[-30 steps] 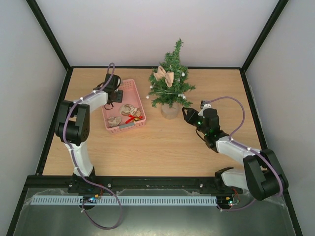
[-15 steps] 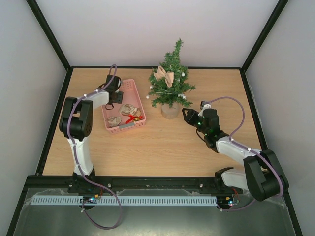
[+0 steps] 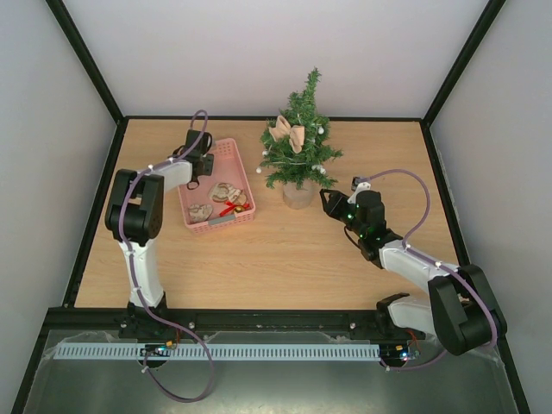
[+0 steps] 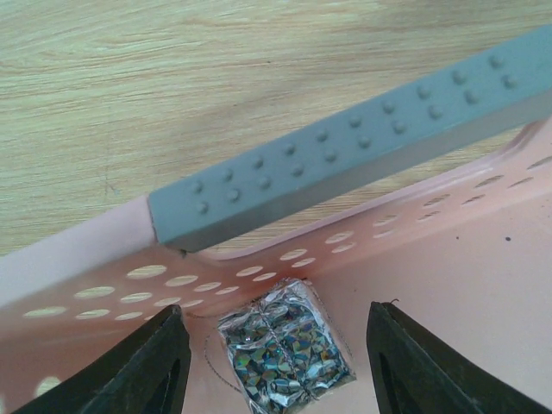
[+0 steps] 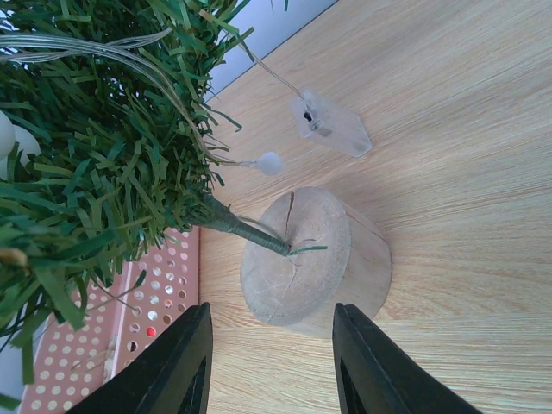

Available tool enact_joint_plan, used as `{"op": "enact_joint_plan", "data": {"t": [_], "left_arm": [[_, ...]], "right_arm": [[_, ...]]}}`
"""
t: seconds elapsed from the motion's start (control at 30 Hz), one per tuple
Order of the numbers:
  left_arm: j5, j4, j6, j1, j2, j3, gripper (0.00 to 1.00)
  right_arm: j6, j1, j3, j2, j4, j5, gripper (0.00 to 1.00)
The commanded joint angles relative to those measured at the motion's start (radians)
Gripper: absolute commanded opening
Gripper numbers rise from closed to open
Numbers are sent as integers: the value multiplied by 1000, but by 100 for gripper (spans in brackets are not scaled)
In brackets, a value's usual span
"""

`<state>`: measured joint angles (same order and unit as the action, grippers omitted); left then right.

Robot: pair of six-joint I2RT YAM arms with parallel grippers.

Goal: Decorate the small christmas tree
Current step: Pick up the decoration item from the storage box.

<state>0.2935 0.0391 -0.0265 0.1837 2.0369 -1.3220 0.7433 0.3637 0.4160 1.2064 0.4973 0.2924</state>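
- Right of the pink basket [image 3: 244, 175]: small christmas tree [image 3: 297, 151], upright.
- Inside basket's far corner: left gripper [image 4: 278, 315], jaws released over foil square [image 4: 283, 352].
- Right of tree: right gripper [image 3: 327, 201], jaws parted, empty.

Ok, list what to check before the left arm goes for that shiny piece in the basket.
1. The left tool is open: ok.
2. The foil ornament lies between its fingers: ok.
3. Fingers clear of the pink basket wall: cannot tell; it is a tight corner.
4. The small christmas tree is upright on its wooden base: ok.
5. The right tool is open beside that base, away from the basket: ok.
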Motion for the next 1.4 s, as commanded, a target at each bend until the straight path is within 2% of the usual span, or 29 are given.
{"op": "enact_joint_plan", "data": {"t": [0.0,0.2,0.37,0.57,0.77,0.97,1.13,1.37], "left_arm": [[17,-9,-12,-2,49,-13,58],[4,30,-22,-4,84,-46,55],[-3,26,-23,-5,77,-35,40],[-15,49,7,9,1,-9,40],[-64,84,62,51,-169,31,40],[-228,65,118,112,-369,77,41],[-391,42,166,150,-467,101,41],[-515,10,211,182,-572,146,41]], "right_arm": [[-19,-3,12,5,-8,-20,38],[-22,-3,15,11,-8,-22,38],[-30,-3,17,1,-18,-30,38],[-41,-3,14,-16,-31,-38,38],[-52,-3,14,-34,-51,-34,38],[-59,-3,9,-72,-75,-36,39],[-70,-3,10,-105,-103,-42,39],[-78,-3,10,-146,-138,-53,40]]}}
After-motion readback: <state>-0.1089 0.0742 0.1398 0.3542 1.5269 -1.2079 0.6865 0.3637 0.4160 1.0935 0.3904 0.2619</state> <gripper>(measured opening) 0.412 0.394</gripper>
